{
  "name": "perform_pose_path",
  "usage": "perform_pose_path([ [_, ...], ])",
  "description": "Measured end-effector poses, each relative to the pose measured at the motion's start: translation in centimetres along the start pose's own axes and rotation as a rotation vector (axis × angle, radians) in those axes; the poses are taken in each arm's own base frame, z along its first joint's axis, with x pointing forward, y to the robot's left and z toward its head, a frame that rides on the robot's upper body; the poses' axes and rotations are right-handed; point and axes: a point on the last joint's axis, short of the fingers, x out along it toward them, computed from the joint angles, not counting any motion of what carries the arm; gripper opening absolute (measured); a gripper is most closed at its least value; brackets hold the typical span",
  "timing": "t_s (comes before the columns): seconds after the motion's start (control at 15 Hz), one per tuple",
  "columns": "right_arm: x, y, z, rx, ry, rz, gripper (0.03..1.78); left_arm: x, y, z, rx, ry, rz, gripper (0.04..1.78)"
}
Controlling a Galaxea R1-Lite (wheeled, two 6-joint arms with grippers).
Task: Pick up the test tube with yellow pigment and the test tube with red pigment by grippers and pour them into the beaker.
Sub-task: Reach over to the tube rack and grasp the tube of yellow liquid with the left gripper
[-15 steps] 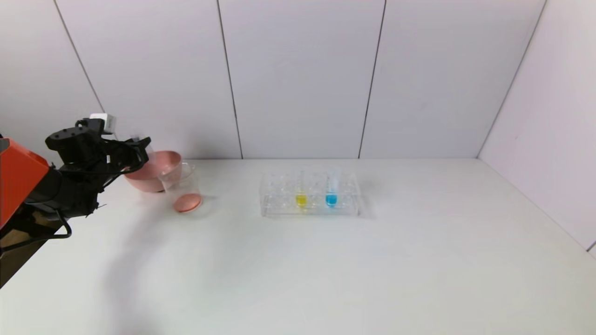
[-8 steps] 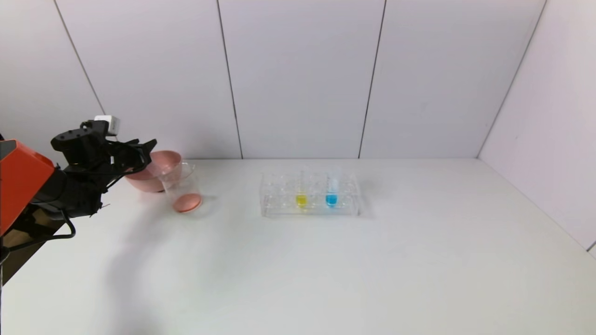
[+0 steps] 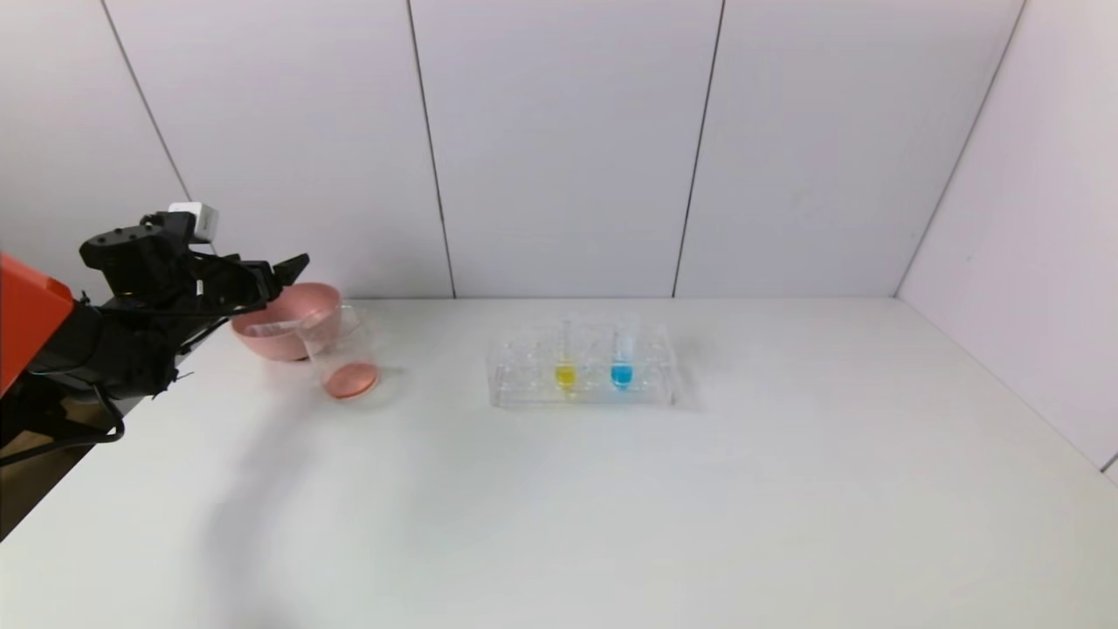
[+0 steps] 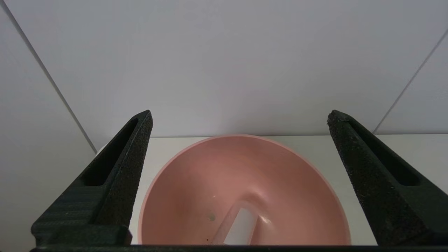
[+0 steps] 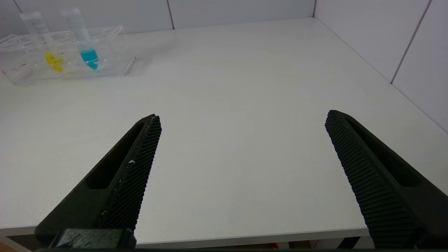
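Over the pink bowl [image 4: 241,189] | our left gripper [image 4: 238,140] gapes wide, empty; emptied tube [image 4: 238,224] lies inside bowl | yellow tube [image 3: 566,367] waits in rack [image 3: 581,393] | risk: sweeping toward it, we clip the beaker [image 3: 342,358] beside the bowl | open table [image 3: 611,507] beyond | right gripper [image 5: 241,140] open at near edge.
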Motion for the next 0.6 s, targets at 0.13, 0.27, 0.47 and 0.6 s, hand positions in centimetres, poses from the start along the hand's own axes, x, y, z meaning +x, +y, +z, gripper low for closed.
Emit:
perform_pose_path([
  [0.13, 0.0, 0.0, 0.0, 0.000, 0.000, 0.000, 1.71, -1.5, -1.0, 1.3, 0.002, 0.003, -0.016, 1.76],
  [0.27, 0.0, 0.0, 0.0, 0.000, 0.000, 0.000, 1.71, -3.4, -2.0, 2.8, 0.001, 0.027, -0.035, 1.76],
  [0.47, 0.0, 0.0, 0.0, 0.000, 0.000, 0.000, 1.71, -7.5, -4.1, 4.0, -0.020, 0.093, -0.160, 1.76],
  [0.6, 0.0, 0.0, 0.0, 0.000, 0.000, 0.000, 1.71, -10.8, -6.0, 4.1, -0.038, 0.129, -0.322, 1.76],
])
